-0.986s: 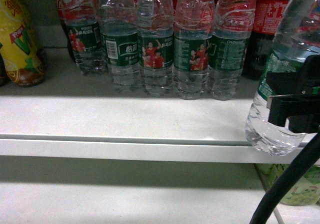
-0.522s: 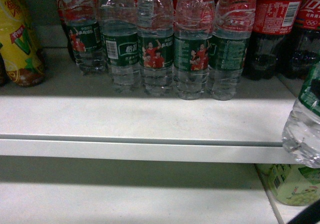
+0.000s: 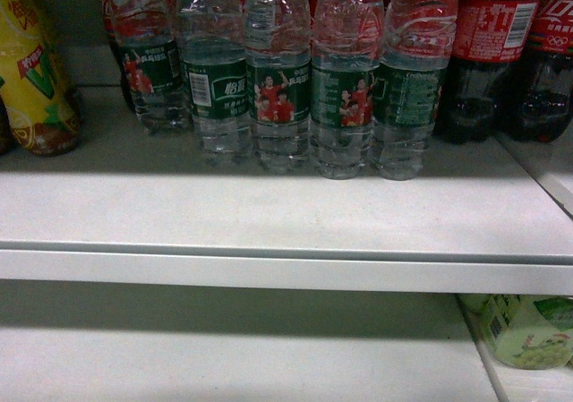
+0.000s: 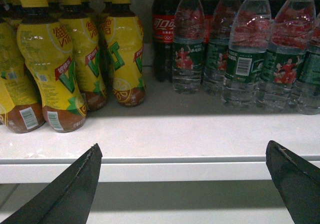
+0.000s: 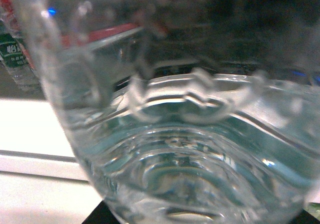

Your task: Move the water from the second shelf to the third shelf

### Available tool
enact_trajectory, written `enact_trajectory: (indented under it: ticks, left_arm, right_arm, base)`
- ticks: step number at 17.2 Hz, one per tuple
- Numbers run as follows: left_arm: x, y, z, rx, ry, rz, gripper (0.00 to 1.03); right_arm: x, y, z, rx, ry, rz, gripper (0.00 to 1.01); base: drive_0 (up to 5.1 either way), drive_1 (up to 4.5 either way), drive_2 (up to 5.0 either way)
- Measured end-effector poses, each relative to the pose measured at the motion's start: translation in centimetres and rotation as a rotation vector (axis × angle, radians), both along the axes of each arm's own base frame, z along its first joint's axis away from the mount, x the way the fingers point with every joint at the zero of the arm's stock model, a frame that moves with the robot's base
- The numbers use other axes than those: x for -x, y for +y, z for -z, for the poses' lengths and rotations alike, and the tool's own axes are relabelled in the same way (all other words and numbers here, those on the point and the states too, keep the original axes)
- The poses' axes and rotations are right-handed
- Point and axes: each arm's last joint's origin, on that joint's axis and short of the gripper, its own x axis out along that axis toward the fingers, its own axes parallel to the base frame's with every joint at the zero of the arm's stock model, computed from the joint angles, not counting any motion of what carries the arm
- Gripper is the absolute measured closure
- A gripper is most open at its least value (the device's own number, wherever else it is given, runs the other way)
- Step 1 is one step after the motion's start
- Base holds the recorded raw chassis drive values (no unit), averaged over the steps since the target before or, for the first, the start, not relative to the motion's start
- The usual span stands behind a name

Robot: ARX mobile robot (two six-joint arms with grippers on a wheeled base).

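Note:
A clear ribbed water bottle fills the right wrist view, hard against the camera. My right gripper is shut on it, with only dark bits of the fingers showing at the bottom corners. Neither that bottle nor the right gripper shows in the head view. Several more water bottles with green labels stand in a row at the back of the upper shelf. My left gripper hangs open and empty in front of that shelf's edge, with its jaws far apart.
Dark cola bottles stand right of the water row, and yellow juice bottles stand left of it. A lower shelf runs beneath, with a green carton at its right end. A seam crosses the upper shelf on the right.
The right gripper with the water bottle has moved right and out of the head view, uncovering the cola bottles behind. The shelf row has not moved.

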Motion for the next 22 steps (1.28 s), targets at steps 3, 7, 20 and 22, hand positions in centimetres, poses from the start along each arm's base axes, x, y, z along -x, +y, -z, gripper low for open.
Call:
enact_trajectory:
  ticks: [3,7,20,22]
  left_arm:
    - [0.0,0.0,0.0,0.0,0.0,0.0,0.05]
    - [0.0,0.0,0.0,0.0,0.0,0.0,0.05]
    - [0.0,0.0,0.0,0.0,0.0,0.0,0.05]
    - [0.0,0.0,0.0,0.0,0.0,0.0,0.05]
  right_arm:
    - [0.6,-0.6,-0.5,-0.006,-0.017,0.008,0.61]
    - [1.4,-1.3,-1.0,-0.013,-0.028,0.021,0.61]
    - [3.3,-2.1,-1.8,-0.021,-0.063,0.029,0.61]
    - [3.3,-2.1,-1.8,-0.021,-0.063,0.029,0.61]
  base:
    - [0.0,0.0,0.0]
    - [0.0,0.0,0.0]
    - [0.0,0.0,0.0]
    - [0.0,0.0,0.0]
